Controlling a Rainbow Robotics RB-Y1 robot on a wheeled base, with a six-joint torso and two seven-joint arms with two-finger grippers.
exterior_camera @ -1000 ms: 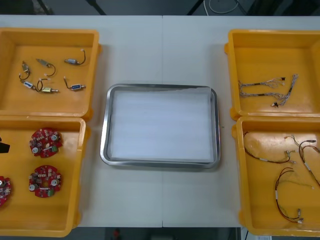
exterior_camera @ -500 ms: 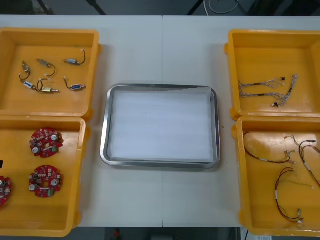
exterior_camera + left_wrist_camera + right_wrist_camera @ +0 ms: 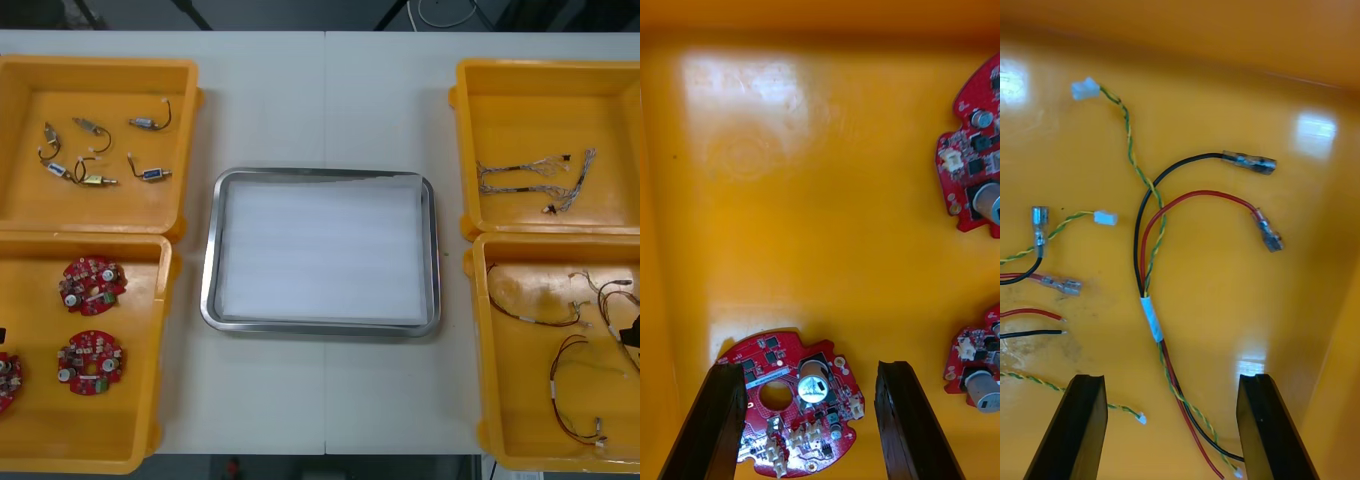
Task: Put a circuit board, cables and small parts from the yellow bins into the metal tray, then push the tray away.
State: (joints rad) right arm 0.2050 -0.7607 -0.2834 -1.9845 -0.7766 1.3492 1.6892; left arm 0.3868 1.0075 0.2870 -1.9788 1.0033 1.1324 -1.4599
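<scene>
My left gripper [image 3: 811, 371] hangs open low over the near left yellow bin [image 3: 40, 440]. A round red circuit board [image 3: 794, 412] lies between its fingers [image 3: 715, 420]. Two more boards [image 3: 92, 282] lie farther in. My right gripper [image 3: 1171, 379] is open inside the near right bin [image 3: 520, 430], its dark tip [image 3: 632, 330] at the front view's right edge. A red, black and yellow cable [image 3: 1152, 315] runs between its fingers, untouched. The metal tray [image 3: 208, 290], white inside, sits in the middle with nothing in it.
The far left bin [image 3: 100, 65] holds several small metal parts [image 3: 95, 150]. The far right bin [image 3: 540, 70] holds twisted blue and white cables [image 3: 535, 180]. More red and black cables [image 3: 570, 360] lie in the near right bin. Bare table surrounds the tray.
The left gripper's dark tip has slid nearer and off the front view's left edge. The right gripper's tip has come into the front view at the right edge, over the near right bin.
</scene>
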